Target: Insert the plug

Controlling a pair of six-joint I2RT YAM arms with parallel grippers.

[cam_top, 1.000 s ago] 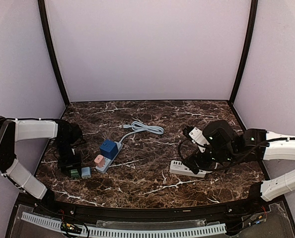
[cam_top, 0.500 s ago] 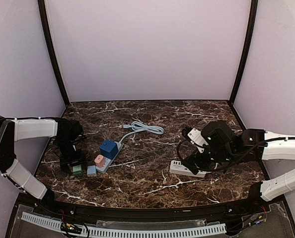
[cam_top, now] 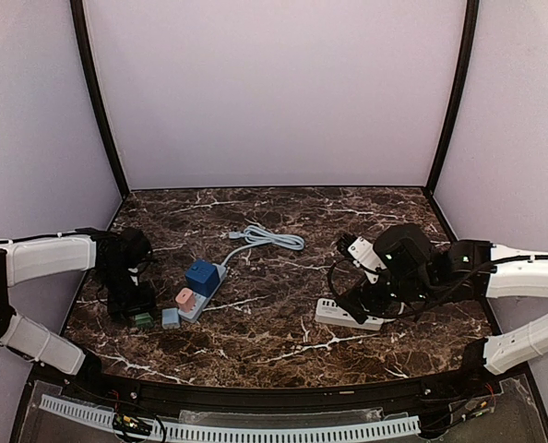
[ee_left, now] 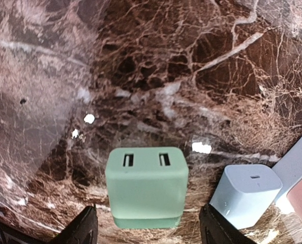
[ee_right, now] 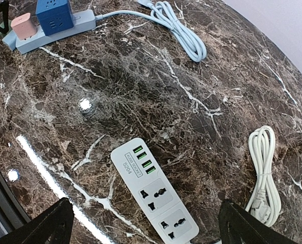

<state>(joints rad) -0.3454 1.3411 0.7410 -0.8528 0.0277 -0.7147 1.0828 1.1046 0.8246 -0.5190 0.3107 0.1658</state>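
Note:
A green charger plug (ee_left: 146, 186) with two USB slots stands on the marble table, also in the top view (cam_top: 142, 319). My left gripper (ee_left: 147, 231) is open, its fingers spread either side of the plug without touching it. A light blue charger (ee_left: 246, 194) stands just right of it, beside the blue power strip (cam_top: 203, 293) carrying a pink plug (cam_top: 184, 297) and a blue cube adapter (cam_top: 201, 276). My right gripper (ee_right: 141, 223) is open and empty above a white power strip (ee_right: 154, 189) with green USB ports.
The blue strip's coiled cable (cam_top: 267, 238) lies at mid-table. A coiled white cable (ee_right: 265, 173) lies right of the white strip. Lilac walls enclose the table on three sides.
My left elbow has moved toward the left, but the gripper and the green plug are in about the same place. The right arm has barely moved.

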